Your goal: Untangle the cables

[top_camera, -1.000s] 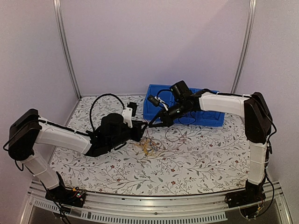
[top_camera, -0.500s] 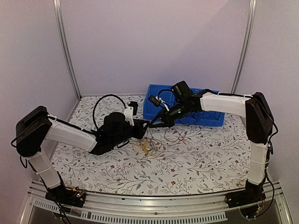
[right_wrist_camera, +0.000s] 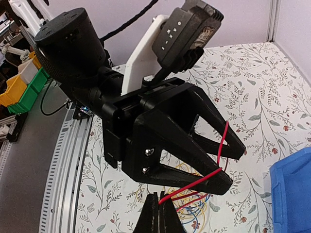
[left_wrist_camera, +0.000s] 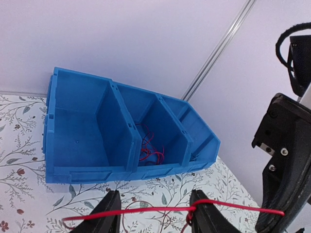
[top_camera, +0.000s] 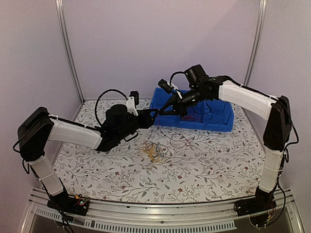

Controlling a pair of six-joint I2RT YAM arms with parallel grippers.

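Note:
The cables (top_camera: 154,151) lie as a small yellow, red and blue bundle on the flowered table; they also show in the right wrist view (right_wrist_camera: 195,214). One red cable (left_wrist_camera: 146,210) is lifted off the bundle and runs taut across both fingertips of my left gripper (left_wrist_camera: 155,213), which is open. My right gripper (right_wrist_camera: 159,208) is shut on the end of that red cable (right_wrist_camera: 201,182). In the top view the left gripper (top_camera: 151,116) and right gripper (top_camera: 163,111) are tip to tip above the table, in front of the bin.
A blue three-compartment bin (top_camera: 209,124) stands at the back of the table; its middle compartment holds loose red wires (left_wrist_camera: 150,148). A loose thin wire loop (top_camera: 181,141) lies in front of the bin. Walls close the back and sides.
Both grippers have risen and moved back toward the bin, the right arm lifting most. The red cable has come up off the bundle with them.

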